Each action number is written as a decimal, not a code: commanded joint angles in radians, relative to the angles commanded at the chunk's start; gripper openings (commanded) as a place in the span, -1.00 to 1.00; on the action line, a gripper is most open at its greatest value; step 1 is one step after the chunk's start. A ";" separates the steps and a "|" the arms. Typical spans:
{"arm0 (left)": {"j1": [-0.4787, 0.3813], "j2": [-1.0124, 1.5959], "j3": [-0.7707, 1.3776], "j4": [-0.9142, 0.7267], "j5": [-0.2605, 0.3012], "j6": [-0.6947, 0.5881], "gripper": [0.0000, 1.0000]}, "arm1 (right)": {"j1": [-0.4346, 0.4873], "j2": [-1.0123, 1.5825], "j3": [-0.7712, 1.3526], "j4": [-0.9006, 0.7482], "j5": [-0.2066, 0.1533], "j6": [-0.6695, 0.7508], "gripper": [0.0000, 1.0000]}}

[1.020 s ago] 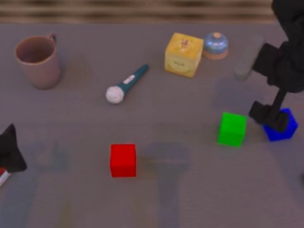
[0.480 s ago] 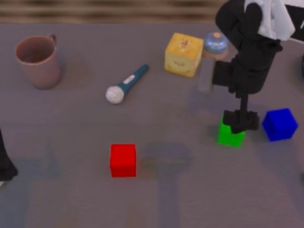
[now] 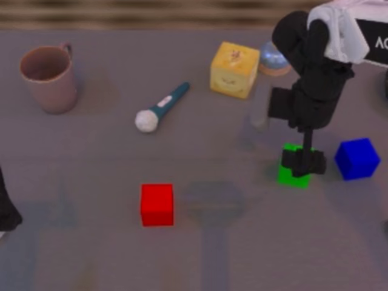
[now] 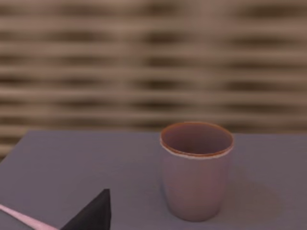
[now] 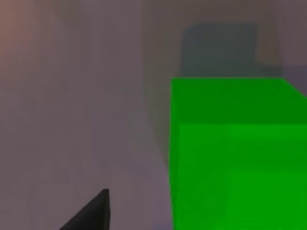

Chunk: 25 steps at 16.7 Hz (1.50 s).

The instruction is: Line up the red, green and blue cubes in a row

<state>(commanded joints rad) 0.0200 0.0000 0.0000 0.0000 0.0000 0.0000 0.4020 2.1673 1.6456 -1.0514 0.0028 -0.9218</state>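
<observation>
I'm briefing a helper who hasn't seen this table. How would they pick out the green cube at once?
Start at the big yellow cube with the printed face near the table's far edge, then come toward the near edge and a little right. The green cube sits directly under the right tool, with the blue cube just to its right. It is the only bright green thing, and smaller than the yellow one.

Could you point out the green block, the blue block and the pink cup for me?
green block (image 3: 290, 176), top view, lower left part of its top face
blue block (image 3: 357, 158), top view, middle of its top
pink cup (image 4: 194, 184), left wrist view, its outer wall
</observation>
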 joint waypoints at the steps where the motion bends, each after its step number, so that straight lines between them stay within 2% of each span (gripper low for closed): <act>1: 0.000 0.000 0.000 0.000 0.000 0.000 1.00 | 0.000 0.016 -0.023 0.043 0.000 0.001 1.00; 5: 0.000 0.000 0.000 0.000 0.000 0.000 1.00 | 0.002 0.071 -0.104 0.181 0.001 0.003 1.00; 9: 0.000 0.000 0.000 0.000 0.000 0.000 1.00 | 0.002 0.078 -0.111 0.191 0.001 0.003 1.00; 22: 0.000 0.000 0.000 0.000 0.000 0.000 1.00 | 0.002 0.078 -0.111 0.191 0.001 0.003 -0.96; 25: 0.000 0.000 0.000 0.000 0.000 0.000 1.00 | 0.002 0.078 -0.111 0.191 0.001 0.003 -1.00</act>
<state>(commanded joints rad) 0.0200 0.0000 0.0000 0.0000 0.0000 0.0000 0.4045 2.2453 1.5349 -0.8603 0.0035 -0.9192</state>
